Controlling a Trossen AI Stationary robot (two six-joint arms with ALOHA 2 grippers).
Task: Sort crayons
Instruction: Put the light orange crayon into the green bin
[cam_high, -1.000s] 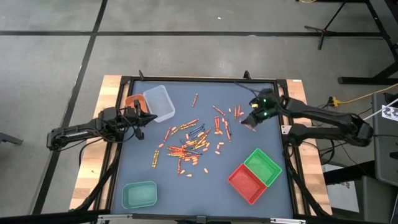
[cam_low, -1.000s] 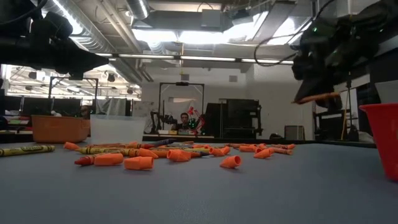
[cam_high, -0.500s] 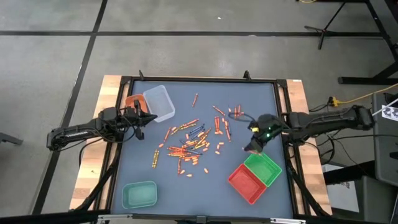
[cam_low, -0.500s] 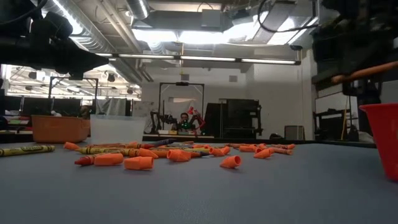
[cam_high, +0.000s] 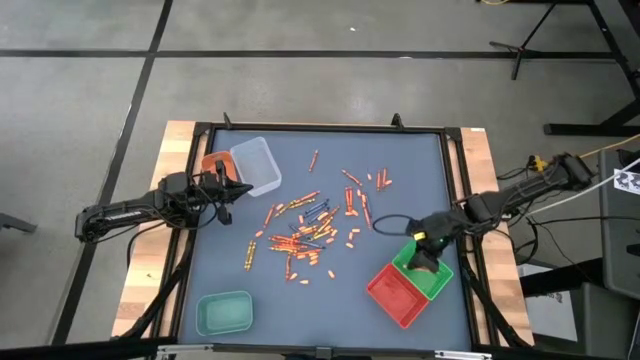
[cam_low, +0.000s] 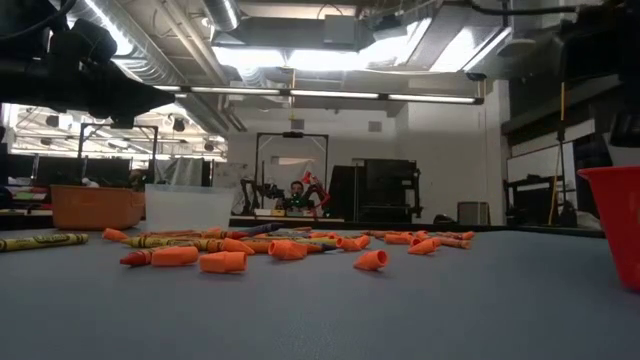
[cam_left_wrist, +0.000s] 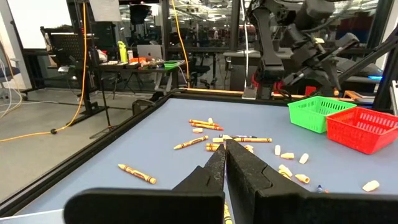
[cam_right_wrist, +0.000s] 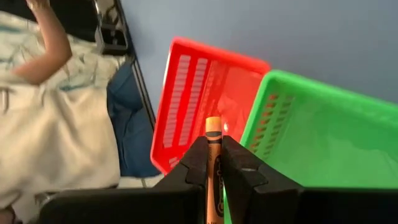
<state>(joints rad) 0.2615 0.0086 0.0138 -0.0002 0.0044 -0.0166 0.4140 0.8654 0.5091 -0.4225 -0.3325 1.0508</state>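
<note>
The right pincer (cam_high: 428, 262) is arriving over the trays now, having swung across from the far side of the scatter in the last second, and it is hanging above the green slotted plastic tray (cam_high: 437, 281), close to where that tray meets the red slotted plastic tray (cam_high: 392, 295). It is clenching a single orange paper-wrapped crayon (cam_right_wrist: 213, 168) between its fingers, the tip of the stick poking out ahead of them. From the right wrist view that tip is pointing at the seam between the two trays, so I cannot tell yet which one it is lining up for. In the low view the pincer has slid out of sight to the right, and only part of the arm and the red tray's wall are showing at the edge.

What that means: the carry leg looks nearly done, and the drop is the step in hand. My guess is an orange stick is going green rather than red, which would call for no big shift before letting go.

The left pincer (cam_high: 222, 192) is sitting shut and empty at the left edge of the dark blue worktop (cam_high: 300, 310), next to the clear plastic tray (cam_high: 254, 165) and the orange tray (cam_high: 214, 163), and it has not stirred. The main heap of loose crayons (cam_high: 305, 232), mostly orange with a few darker ones, is lying mid-worktop, so plenty of sorting is left.
</note>
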